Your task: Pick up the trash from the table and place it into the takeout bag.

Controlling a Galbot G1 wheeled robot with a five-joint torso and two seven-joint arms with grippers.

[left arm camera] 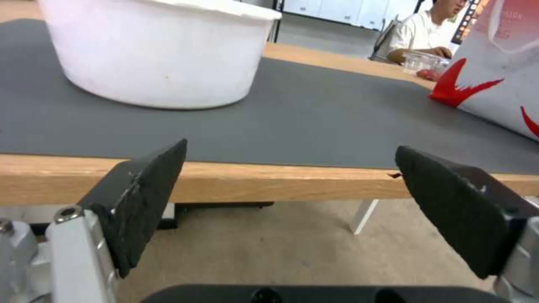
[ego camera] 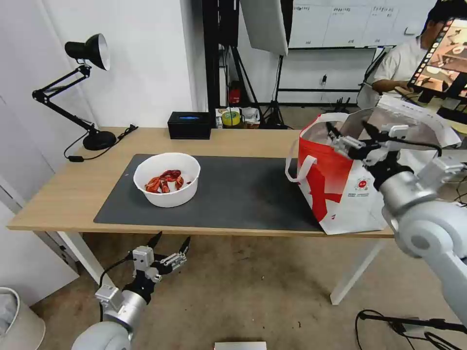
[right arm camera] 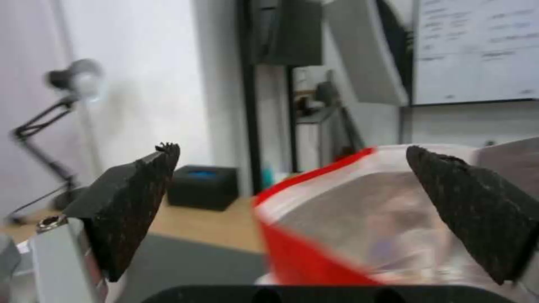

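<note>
At the far left of the table (ego camera: 73,189) stands a black desk lamp (ego camera: 87,87), its base on the bare wood. Right of it, the grey mat (ego camera: 233,194) covers the middle of the top. The white bowl (ego camera: 167,179) sits on the mat's left part, upright, with red crayfish shells (ego camera: 164,181) in it. Behind the mat, at the far edge, is a black box (ego camera: 189,125).

The left gripper (ego camera: 170,241) is held before the near edge of the table, slightly above the height of the top, just in front of the bowl, its fingers spread wide and holding nothing. In the left wrist view it faces the table's edge, with the bowl's wall (left arm camera: 157,54) close above on the mat and the red-and-white side of the bag (left arm camera: 500,71) to one side. Past the bag, farther back, that view shows a clear tray (left arm camera: 425,64) with red bits; what it rests on cannot be told.

On the right end of the table stands the bag (ego camera: 340,189), upright, mouth open, silver lining showing, one white strap (ego camera: 296,167) hanging on its left side. The right gripper (ego camera: 351,130) hovers over the bag's open mouth, fingers apart and empty. The right wrist view shows the foil-lined opening (right arm camera: 382,219) just below the spread fingers (right arm camera: 134,202).
</note>
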